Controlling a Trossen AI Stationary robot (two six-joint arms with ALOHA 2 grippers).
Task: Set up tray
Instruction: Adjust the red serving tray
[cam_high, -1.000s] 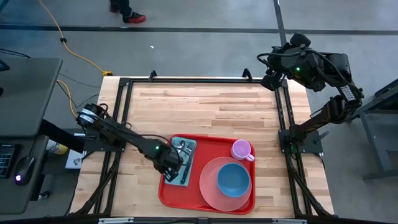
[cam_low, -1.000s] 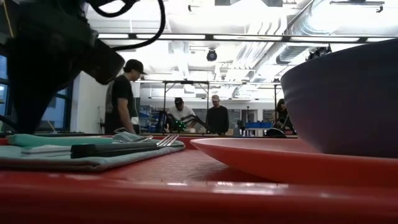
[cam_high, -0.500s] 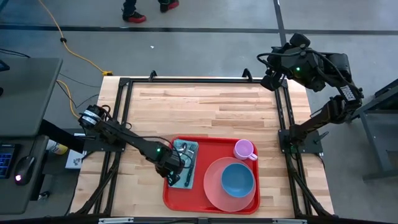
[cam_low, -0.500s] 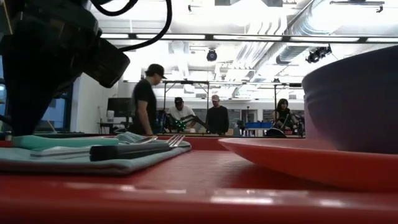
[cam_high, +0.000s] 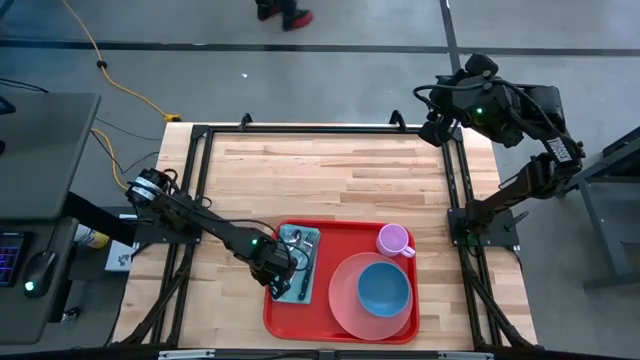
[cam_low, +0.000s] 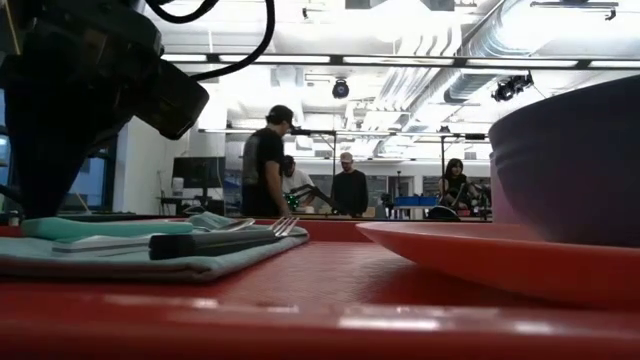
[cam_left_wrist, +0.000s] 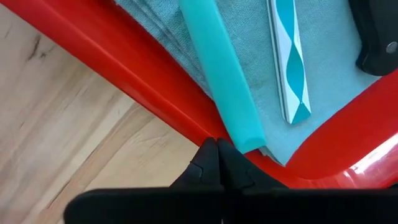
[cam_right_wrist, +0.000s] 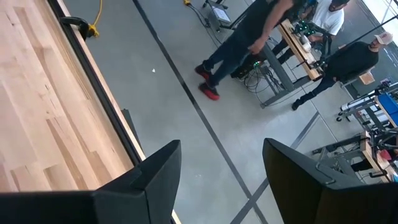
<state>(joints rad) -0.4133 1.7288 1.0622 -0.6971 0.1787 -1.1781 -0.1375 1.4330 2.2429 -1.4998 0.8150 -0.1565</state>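
Since the frame one second earlier, the tray (cam_high: 340, 322) has shifted slightly toward the right side of the table (cam_high: 330, 175), and the left gripper (cam_high: 277, 272) has travelled with it; over the last half second the change is very small. In the background, a person (cam_low: 266, 172) has walked further to the right across the low view.

The tray lies flat on the near part of the table, right of centre in the high view. It carries a grey-green folded cloth (cam_high: 305, 278) at its left end, with cutlery on the cloth: a teal handle (cam_left_wrist: 219, 74), a white-and-teal patterned handle (cam_left_wrist: 290, 65) and a black handle (cam_left_wrist: 377, 43). A salmon-pink plate (cam_high: 340, 297) occupies the near right portion of the tray, with a blue bowl (cam_high: 383, 288) resting on it. A pink cup (cam_high: 394, 240) stands beside the plate, on the side away from the near edge.

The left gripper is positioned at the tray's left rim, next to the cloth. In the left wrist view its fingertips (cam_left_wrist: 205, 163) are pressed together over the red rim (cam_left_wrist: 112, 59); the pictures do not settle whether the rim is pinched between them.

The right gripper (cam_high: 437, 128) waits raised at the far right corner of the table, with its fingers (cam_right_wrist: 155, 171) spread apart and nothing between them
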